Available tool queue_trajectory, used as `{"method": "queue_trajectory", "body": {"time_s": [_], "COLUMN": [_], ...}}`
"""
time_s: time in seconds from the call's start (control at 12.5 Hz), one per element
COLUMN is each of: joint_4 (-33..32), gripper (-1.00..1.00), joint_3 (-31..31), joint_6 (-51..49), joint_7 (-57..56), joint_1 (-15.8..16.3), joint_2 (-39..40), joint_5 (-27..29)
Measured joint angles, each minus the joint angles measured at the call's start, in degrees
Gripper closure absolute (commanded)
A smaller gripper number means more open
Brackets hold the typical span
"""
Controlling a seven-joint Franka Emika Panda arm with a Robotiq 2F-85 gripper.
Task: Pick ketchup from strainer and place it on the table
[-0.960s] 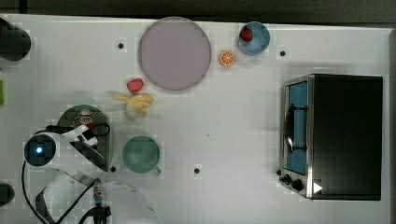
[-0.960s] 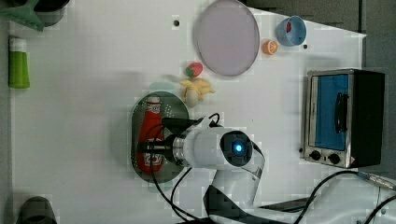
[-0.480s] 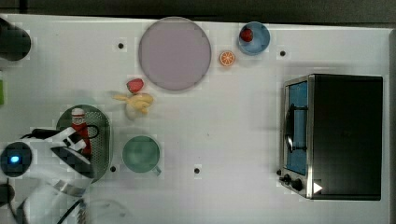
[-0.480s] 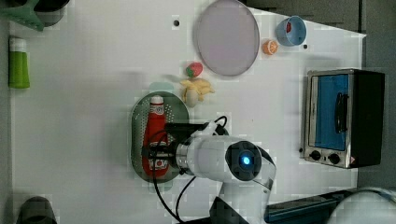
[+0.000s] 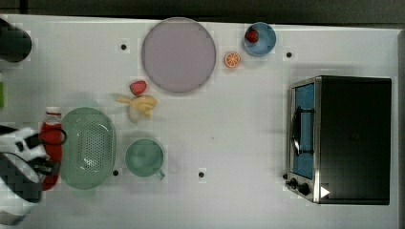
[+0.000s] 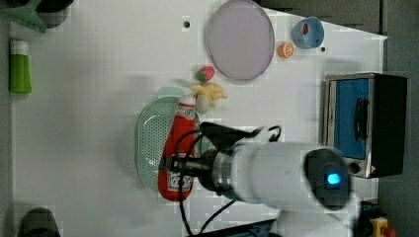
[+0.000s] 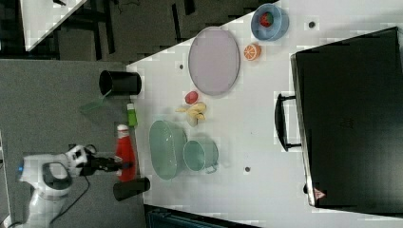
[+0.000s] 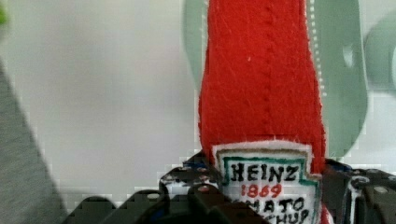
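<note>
The ketchup [image 5: 51,143] has come out of the strainer [image 5: 89,147], grasped by the pincer [image 7: 119,165] and carried beyond its rim; setting it on the surface [image 5: 239,133] remains

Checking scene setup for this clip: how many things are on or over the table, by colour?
Red: 3, the ketchup held in the gripper, a strawberry, a fruit in the bowl
Green: 4, strainer, mug, small bottle, utensil in a black container
Yellow: 1, banana
Orange: 1, orange half
Blue: 1, bowl
Purple: 1, plate
Black: 3, oven, two containers
Total: 14
</note>
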Motion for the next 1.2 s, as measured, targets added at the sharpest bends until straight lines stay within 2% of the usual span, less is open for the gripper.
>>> {"method": "queue_trajectory", "body": {"time_s": [0.32, 0.48, 0.88, 1.2], "joint_4": [10.7, 14.4, 15.6, 15.2], "gripper": [-0.19, -0.19, -0.19, -0.19], "joint_3": [-1.3, -5.1, -15.9, -24.9], "joint_6": [-8.5, -11.6, -12.3, -12.6], "joint_7": [-3.1, -3.7, -13.3, -25.0], "joint_1": [-3.1, -4.2, -11.7, -16.0], "joint_2": [-0.5, -0.4, -0.2, 1.5], "joint_5": [0.5, 0.2, 0.5, -0.6]}}
